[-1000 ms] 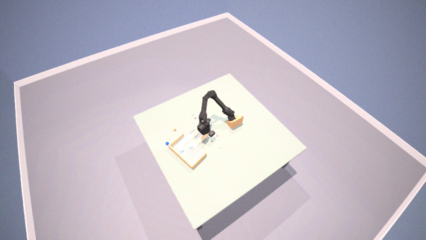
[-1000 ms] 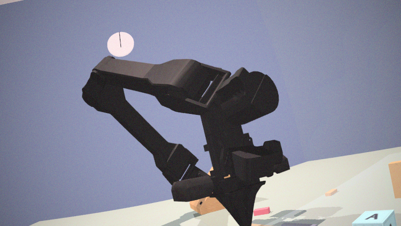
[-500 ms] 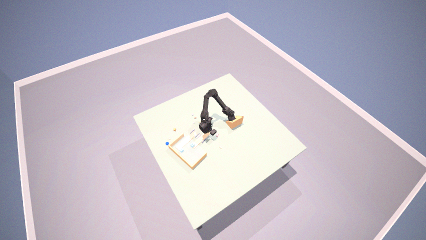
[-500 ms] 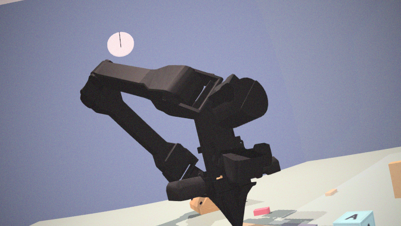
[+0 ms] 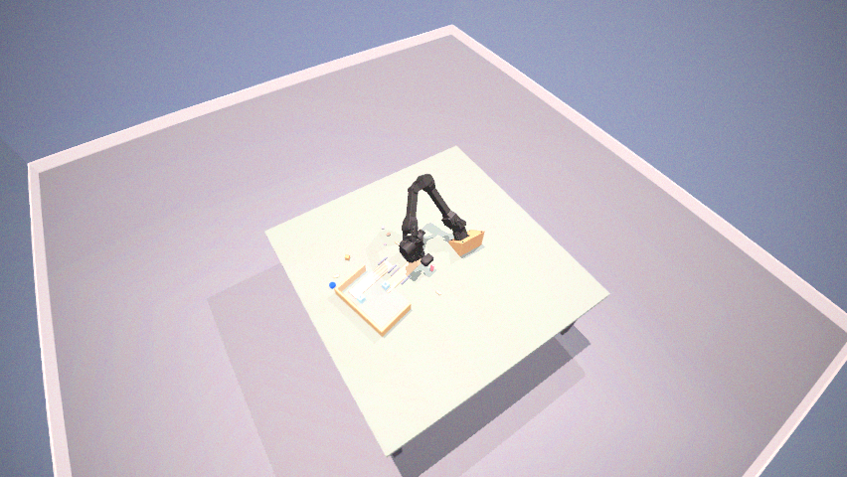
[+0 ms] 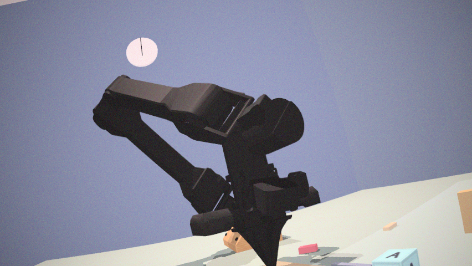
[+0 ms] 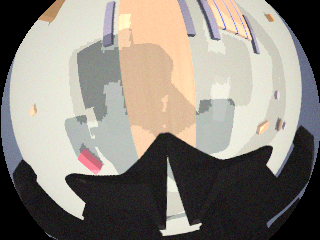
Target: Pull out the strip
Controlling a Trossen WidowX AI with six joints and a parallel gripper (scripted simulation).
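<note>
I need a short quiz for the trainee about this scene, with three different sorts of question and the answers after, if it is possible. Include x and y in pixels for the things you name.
1. Which letter is printed on top of the pale blue cube (image 5: 386,286) (image 6: 403,256) at the lower right of the exterior view?
2. True or false: the fingers of the end effector (image 5: 415,257) (image 6: 271,262) (image 7: 166,136) are spread wide open.
3. Choose one. In the top view, the blue ball (image 5: 332,285) is: a) inside the tray (image 5: 359,311); b) outside the tray, near its corner; c) on the robot's base.

Key: 1. A; 2. False; 3. b
</note>
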